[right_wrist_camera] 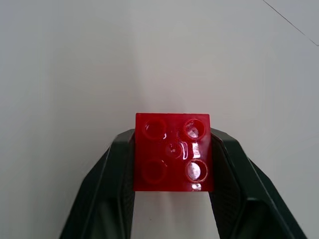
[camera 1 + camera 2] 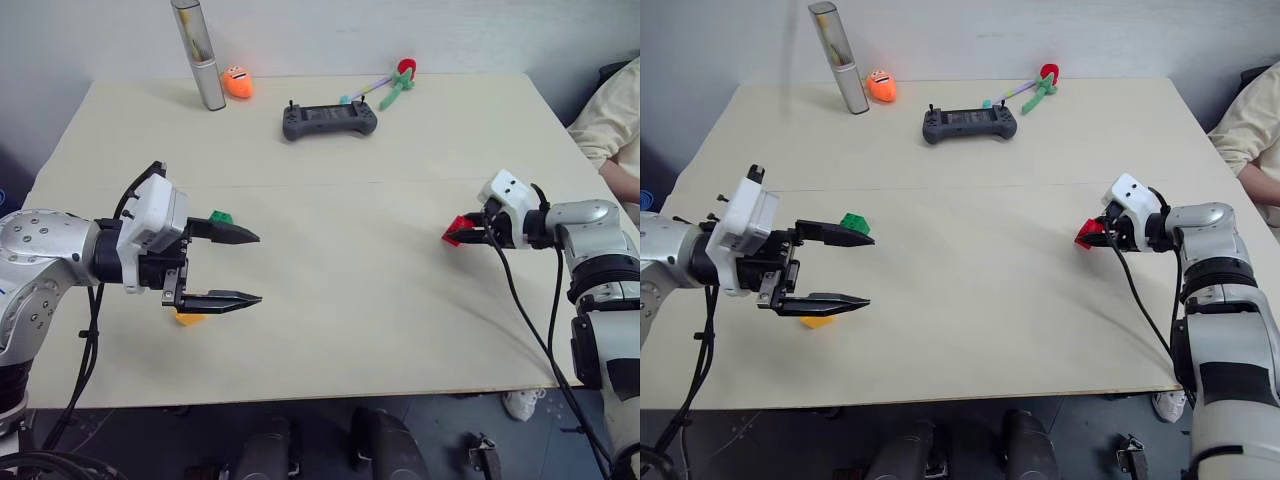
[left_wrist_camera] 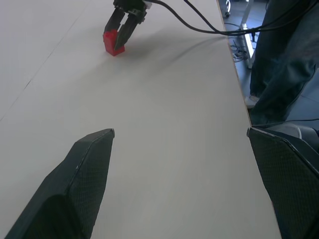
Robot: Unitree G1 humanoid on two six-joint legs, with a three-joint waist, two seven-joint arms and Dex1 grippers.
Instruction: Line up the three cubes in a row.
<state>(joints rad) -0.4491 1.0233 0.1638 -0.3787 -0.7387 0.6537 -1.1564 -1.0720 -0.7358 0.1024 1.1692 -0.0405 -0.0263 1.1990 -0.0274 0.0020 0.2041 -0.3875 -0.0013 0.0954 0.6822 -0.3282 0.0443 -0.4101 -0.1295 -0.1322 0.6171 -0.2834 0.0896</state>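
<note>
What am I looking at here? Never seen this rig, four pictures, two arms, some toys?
A two-armed humanoid robot at a table. Two pictures come from its head cameras; the other two from a camera on each wrist. The right gripper is shut on the red brick. The left gripper hangs open above the table, with the green brick and the yellow-orange brick beside it. At the far edge lie a grey game controller, a silver tube, a round orange toy and a flower toy. A person's sleeve shows at the right.
</note>
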